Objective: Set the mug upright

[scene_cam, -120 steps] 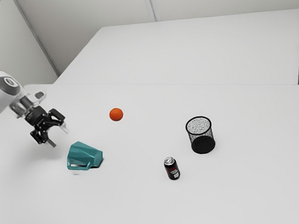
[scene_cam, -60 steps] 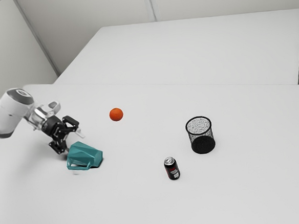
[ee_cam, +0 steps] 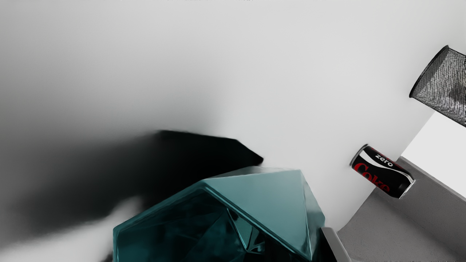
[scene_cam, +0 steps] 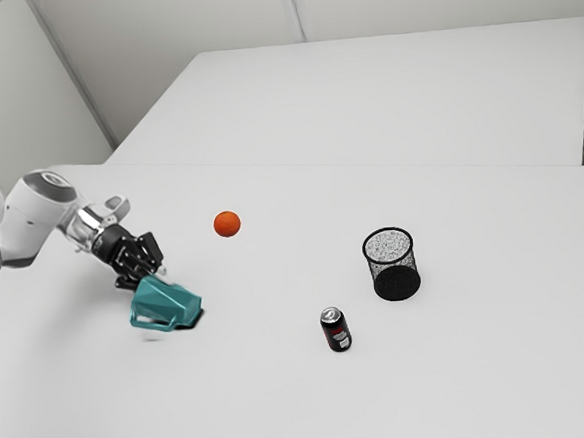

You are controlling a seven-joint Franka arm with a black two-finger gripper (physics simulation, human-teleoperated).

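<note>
The teal mug [scene_cam: 168,302] lies on its side on the table, slightly tilted, with its handle toward the exterior view's lower left. My gripper [scene_cam: 154,276] is at the mug's open end, shut on its body. In the wrist view the mug [ee_cam: 269,203] is between the fingertips of my gripper [ee_cam: 218,256]; one grey fingertip [ee_cam: 335,245] presses beside its wall, and only a sliver of the other is visible at the opposite side. Its open mouth faces my hand, and a dark shadow lies beside it.
An orange ball [scene_cam: 227,223] sits beyond the mug, up and to the exterior view's right. Farther right stand a black Coke can [scene_cam: 336,330] and a black mesh basket [scene_cam: 392,264]. The white table [scene_cam: 285,400] spreads around them.
My hand has moved down toward the exterior view's right, up to the mug. Its fingers have drawn closer together onto the mug, which has shifted and tilted slightly.
</note>
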